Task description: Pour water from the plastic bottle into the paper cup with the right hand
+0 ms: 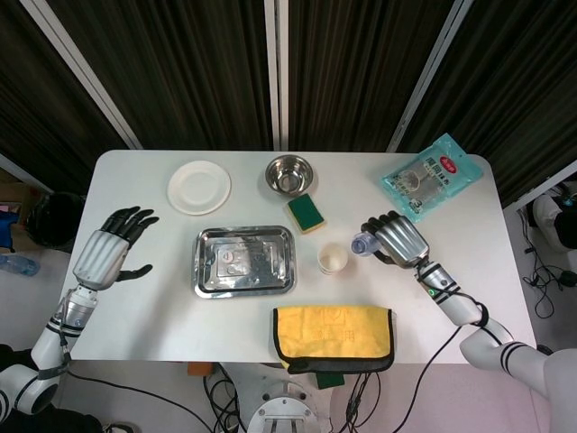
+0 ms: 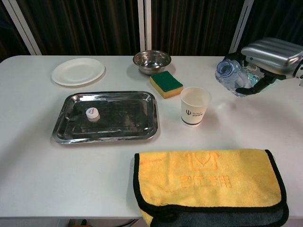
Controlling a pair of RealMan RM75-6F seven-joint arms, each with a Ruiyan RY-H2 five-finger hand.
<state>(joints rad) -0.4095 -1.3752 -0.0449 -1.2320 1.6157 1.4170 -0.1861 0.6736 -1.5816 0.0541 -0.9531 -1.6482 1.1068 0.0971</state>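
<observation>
A robot test lab: white tabletop [image 1: 135, 316] before dark curtains [image 1: 189, 72] (metal-framed), loose cables [image 1: 541, 262] on the floor, household props laid out.

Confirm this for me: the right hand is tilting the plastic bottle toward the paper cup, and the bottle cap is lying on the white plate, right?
Not quite: the chest view shows the bottle cap lying in the metal tray, not on the white plate. The rest holds.

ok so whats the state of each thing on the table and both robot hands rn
plastic bottle: uncapped, tilted toward the cup, held off the table
paper cup: upright, contents hidden
bottle cap: lying in the steel tray
steel bowl: upright, empty
paper plate: bare
yellow towel: folded flat
right robot hand: holds the bottle
left robot hand: fingers apart, holds nothing
</observation>
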